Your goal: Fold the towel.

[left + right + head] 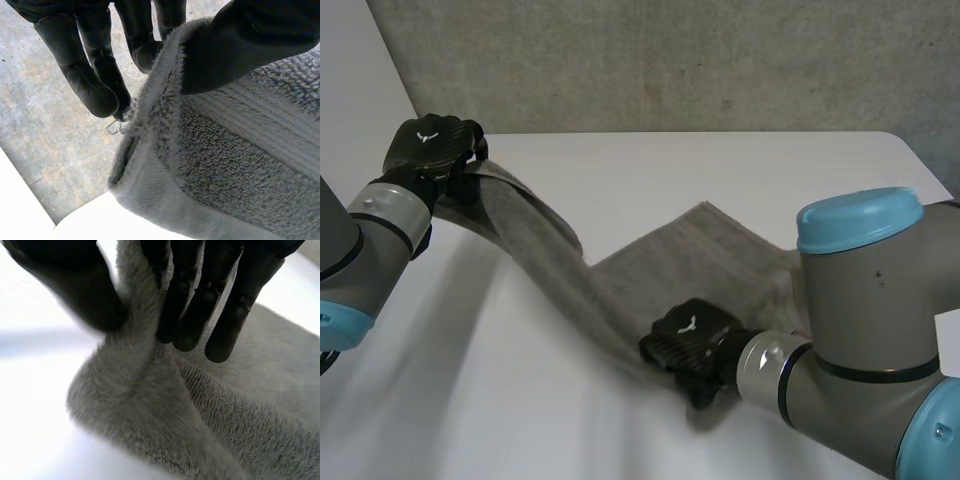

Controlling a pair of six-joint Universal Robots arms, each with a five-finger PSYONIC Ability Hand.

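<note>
Observe that the grey towel (650, 270) lies partly flat on the white table (740, 170), near the table's middle. One band of it is stretched up off the table between the two hands. The left hand (432, 148) is raised above the table's far left corner and pinches the towel's hemmed edge between thumb and fingers. The right hand (685, 340) sits low at the table's near side, with thumb and fingers closed on a bunched fold of the towel.
</note>
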